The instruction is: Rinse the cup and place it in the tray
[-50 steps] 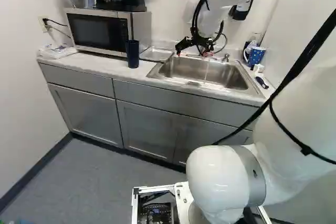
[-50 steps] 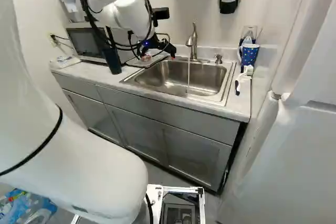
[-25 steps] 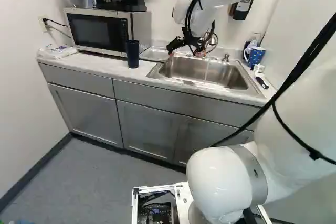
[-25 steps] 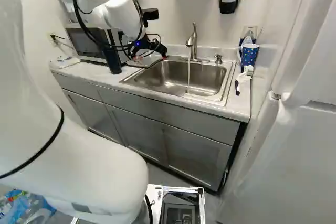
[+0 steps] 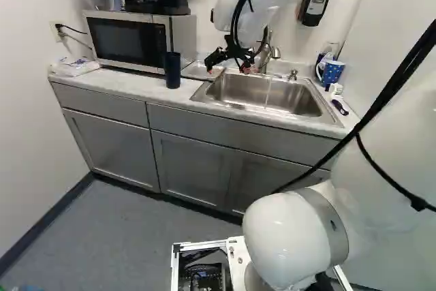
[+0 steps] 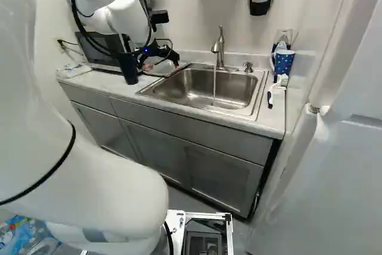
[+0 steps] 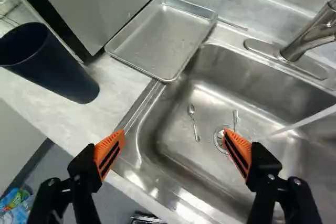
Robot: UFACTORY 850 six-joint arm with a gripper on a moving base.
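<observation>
In the left base view my gripper point(image 5: 228, 69) hangs over the sink's left end, beside the tray. The wrist view shows the gripper point(image 7: 174, 136) open, its orange pads wide apart with nothing between them. A tall dark blue cup point(image 7: 55, 59) stands upright on the counter, ahead of the gripper and off to one side, not touched. The shallow metal tray point(image 7: 160, 40) lies bare between the microwave and the sink basin point(image 7: 210, 171). Water point(image 7: 310, 121) runs from the faucet point(image 6: 219, 49) into the basin.
Two spoons point(image 7: 193, 121) lie in the basin near the drain. The microwave point(image 5: 129, 42) stands behind the dark cup. On the counter right of the sink are a patterned blue mug point(image 6: 283, 63) and a brush point(image 6: 276, 88). A soap dispenser point(image 5: 316, 6) hangs on the wall.
My arm has swung left over the sink toward the tray and the dark cup, the gripper staying open. Base, cup and tray have not moved.
</observation>
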